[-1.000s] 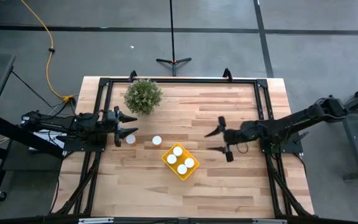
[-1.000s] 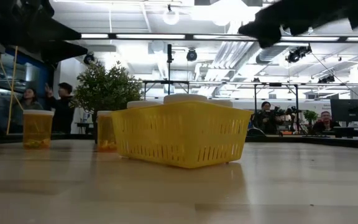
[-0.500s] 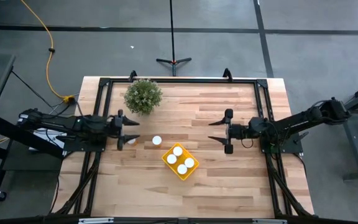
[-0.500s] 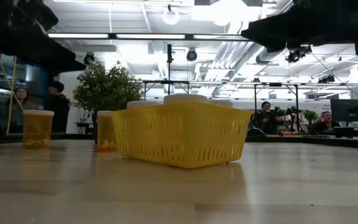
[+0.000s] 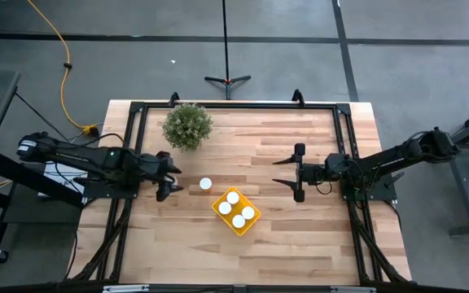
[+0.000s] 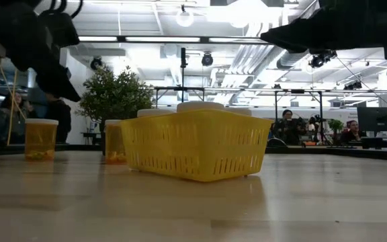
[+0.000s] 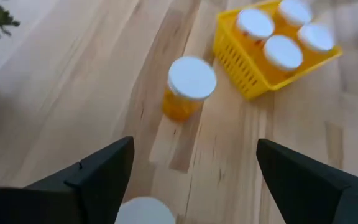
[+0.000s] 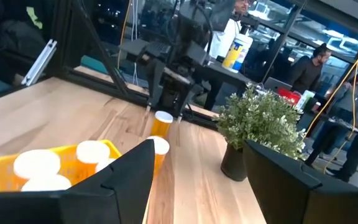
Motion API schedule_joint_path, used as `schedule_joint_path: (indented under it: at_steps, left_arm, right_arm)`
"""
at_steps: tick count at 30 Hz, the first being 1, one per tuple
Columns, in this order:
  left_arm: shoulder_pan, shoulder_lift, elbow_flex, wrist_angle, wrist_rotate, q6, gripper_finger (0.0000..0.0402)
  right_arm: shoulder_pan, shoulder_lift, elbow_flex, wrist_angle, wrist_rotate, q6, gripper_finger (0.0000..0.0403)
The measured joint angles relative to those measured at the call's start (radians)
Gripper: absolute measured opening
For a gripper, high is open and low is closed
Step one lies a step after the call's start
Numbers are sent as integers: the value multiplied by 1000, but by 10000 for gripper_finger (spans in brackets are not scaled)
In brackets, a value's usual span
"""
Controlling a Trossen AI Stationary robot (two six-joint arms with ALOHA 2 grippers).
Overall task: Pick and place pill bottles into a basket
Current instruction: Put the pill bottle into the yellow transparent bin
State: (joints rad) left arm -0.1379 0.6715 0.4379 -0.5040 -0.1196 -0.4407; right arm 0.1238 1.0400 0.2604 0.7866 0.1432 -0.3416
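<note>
Hovering low over the pale wooden worktop [image 5: 300,236], the left gripper [image 5: 168,181] holds its two dark fingers spread wide and grips nothing; the left wrist view shows the white cap of one small translucent orange pill bottle [image 7: 145,211] directly between and below those fingers. A second pill bottle of the same kind [image 5: 206,184] stands upright just beyond it, apart from the gripper and near the small bright yellow rectangular plastic basket [image 5: 252,220]. Four white-capped bottles [image 5: 232,197] already sit upright inside the basket, which lies skewed near mid-worktop. The right gripper [image 5: 298,172] waits on the far side of the basket, fingers partly open and empty. A round green potted plant [image 5: 187,125] stands toward the rear of the worktop, and people are visible in the room beyond.

Handling, as judged: each bottle looks light, rigid and smooth-walled, with a little loose content at the bottom seen in the low view, so it would likely tip easily if nudged off-centre. The cylindrical orange body below the cap seems the best hold, fingers on opposite sides; the rounded plastic may slip or twist under a shallow pinch on the cap edge.
</note>
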Motion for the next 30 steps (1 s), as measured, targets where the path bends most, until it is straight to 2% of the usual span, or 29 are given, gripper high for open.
schedule_joint_path:
  at_steps: [7, 14, 20, 30]
  left_arm:
    - [0, 224, 175, -222, -2, -43, 350]
    - [0, 400, 268, -401, 38, -66, 336]
    - [0, 456, 311, -447, 30, -65, 330]
    - [0, 459, 317, -528, 6, -90, 333]
  right_arm:
    - [0, 0, 0, -51, 0, 3, 236]
    - [0, 0, 0, -75, 0, 24, 236]
    - [0, 0, 0, -107, 0, 26, 236]
    - [0, 0, 0, -114, 0, 23, 236]
